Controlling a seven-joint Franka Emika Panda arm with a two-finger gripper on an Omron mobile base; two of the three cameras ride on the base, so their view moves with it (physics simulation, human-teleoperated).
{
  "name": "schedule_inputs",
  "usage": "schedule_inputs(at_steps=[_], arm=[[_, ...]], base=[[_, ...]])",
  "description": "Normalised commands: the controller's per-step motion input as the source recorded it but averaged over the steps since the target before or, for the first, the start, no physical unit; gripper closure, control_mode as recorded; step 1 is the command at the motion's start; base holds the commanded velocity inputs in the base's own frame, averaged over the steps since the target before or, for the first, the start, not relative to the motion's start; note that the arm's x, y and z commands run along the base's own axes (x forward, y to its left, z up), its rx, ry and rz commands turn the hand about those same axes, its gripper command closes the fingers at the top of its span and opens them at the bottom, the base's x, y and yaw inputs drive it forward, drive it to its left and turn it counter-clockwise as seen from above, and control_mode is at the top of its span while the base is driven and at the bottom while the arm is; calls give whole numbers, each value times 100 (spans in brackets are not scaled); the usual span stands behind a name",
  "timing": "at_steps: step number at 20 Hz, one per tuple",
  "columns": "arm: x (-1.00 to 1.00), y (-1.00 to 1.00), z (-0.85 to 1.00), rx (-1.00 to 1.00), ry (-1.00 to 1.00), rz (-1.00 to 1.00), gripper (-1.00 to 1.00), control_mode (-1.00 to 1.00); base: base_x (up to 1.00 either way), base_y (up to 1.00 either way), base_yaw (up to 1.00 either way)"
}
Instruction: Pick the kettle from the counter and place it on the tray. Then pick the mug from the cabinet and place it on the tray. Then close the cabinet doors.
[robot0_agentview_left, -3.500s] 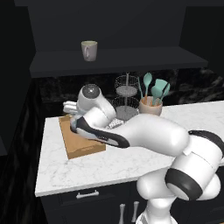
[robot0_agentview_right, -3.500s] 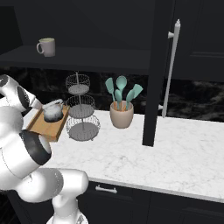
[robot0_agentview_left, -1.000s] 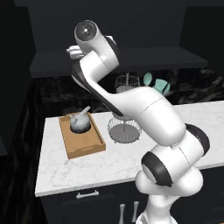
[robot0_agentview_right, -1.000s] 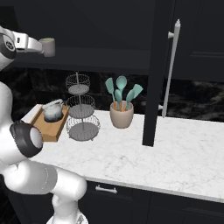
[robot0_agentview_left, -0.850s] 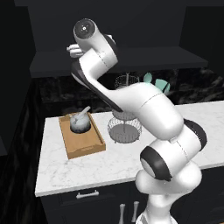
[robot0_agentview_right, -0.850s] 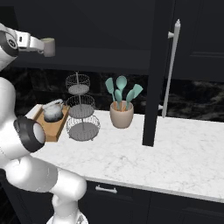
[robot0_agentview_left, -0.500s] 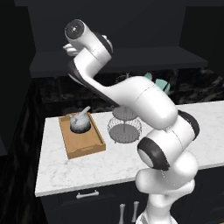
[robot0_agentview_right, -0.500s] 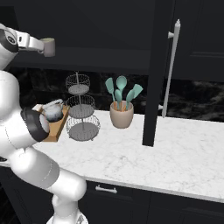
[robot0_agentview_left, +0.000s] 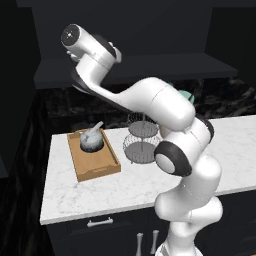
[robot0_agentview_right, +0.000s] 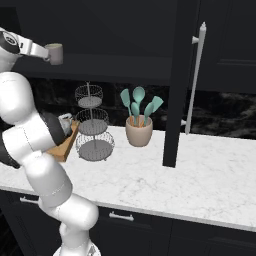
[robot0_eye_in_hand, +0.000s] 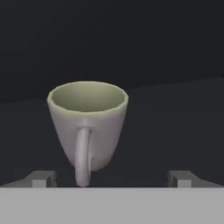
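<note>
**Kettle done, mug next**

The small round grey metal kettle (robot0_agentview_left: 91, 141) is already set on the light-brown wooden tray (robot0_agentview_left: 102, 167) on the white marble counter (robot0_agentview_left: 125, 187). The small pale pinkish-grey mug (robot0_eye_in_hand: 88, 124) is not yet picked. It is seen upright on the dark shelf (robot0_eye_in_hand: 175, 118) of the black cabinet (robot0_agentview_left: 135, 35), handle turned toward the pincer (robot0_eye_in_hand: 111, 178). The pincer is spread wide with nothing held, one fingertip on each side of the mug. The dark cabinet door (robot0_agentview_right: 220, 45) is not yet closed.

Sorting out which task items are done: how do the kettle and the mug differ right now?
The kettle is grey metal with a spout; the mug is pale pinkish-grey with a loop handle. The kettle sits on the wooden tray on the counter; the mug stands on the cabinet shelf. Both are upright.
</note>
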Motion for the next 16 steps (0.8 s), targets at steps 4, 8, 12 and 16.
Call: schedule_inputs(at_steps=[4, 8, 12, 16], arm=[[15, 16, 0, 6, 0, -9, -100, -100], [21, 5, -1, 5, 2, -6, -100, -100], [24, 0, -6, 0, 3, -1, -100, -100], [25, 0, -7, 0, 2, 0, -100, -100]], base=[[0, 0, 0], [0, 0, 0], [0, 0, 0], [0, 0, 0]])
